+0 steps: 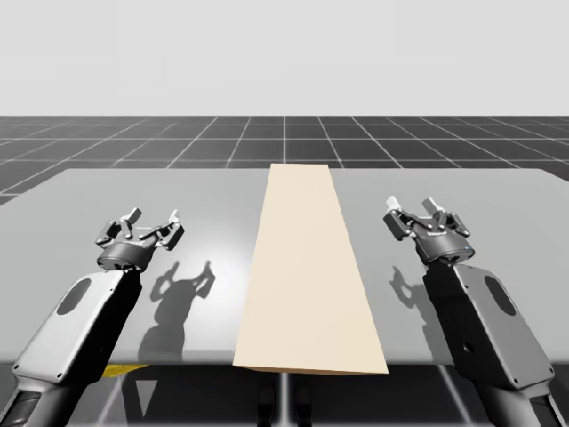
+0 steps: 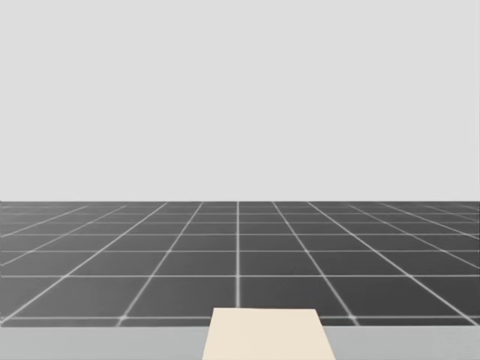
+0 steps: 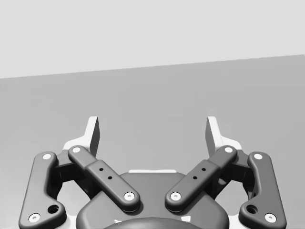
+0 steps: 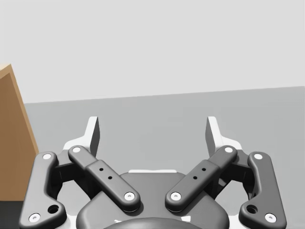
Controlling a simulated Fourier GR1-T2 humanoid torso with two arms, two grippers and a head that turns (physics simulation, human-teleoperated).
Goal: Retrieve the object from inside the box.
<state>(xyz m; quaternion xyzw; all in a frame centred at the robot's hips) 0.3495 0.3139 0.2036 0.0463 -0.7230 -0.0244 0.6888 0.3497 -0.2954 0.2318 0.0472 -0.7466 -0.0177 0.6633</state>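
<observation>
the tan box (image 1: 307, 276), its object hidden, is laid lengthwise down the table (image 1: 133, 191), midway between the left gripper (image 1: 154, 217) and right gripper (image 1: 412, 206), both held wide open and empty.

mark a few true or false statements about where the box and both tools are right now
1. The beige box lies lengthwise down the middle of the table, between the two tools. True.
2. The left tool is shut on the beige box. False: it is open, apart from the box, over bare table.
3. The right tool is open with nothing between its fingers. True.
4. The beige box has its top open. False: in the high view its top is a plain, unbroken beige surface.
</observation>
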